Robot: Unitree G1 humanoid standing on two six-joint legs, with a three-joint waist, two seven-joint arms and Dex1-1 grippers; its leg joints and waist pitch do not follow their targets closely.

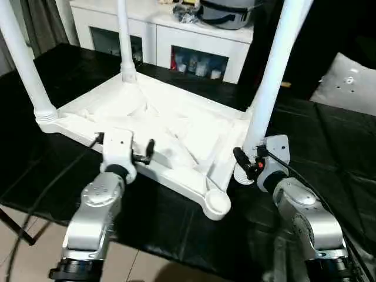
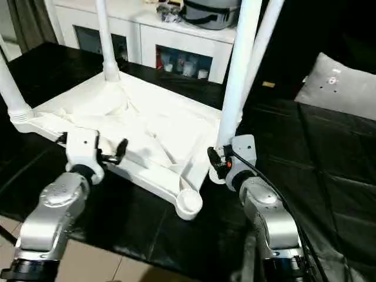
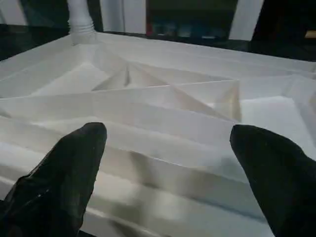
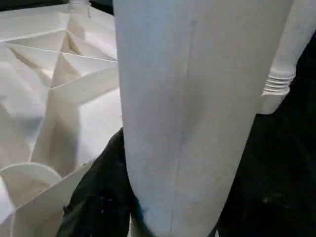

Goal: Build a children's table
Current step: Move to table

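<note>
Upturned white plastic table top (image 1: 176,126), ribbed underside showing, mid-frame; right gripper (image 1: 247,166) pinches a smooth tapered leg (image 1: 271,73) (lower right), left gripper (image 1: 126,154) spread at its near edge.

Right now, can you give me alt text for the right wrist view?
A long tapered round white plastic leg stands close up, gripped low down by the right hand. Beside it lies the ribbed underside of the white square plastic tabletop, with an empty round corner socket.

A black-covered surface (image 1: 70,76) carries the upturned white table top (image 1: 176,129) — ribbed underside up.
</note>
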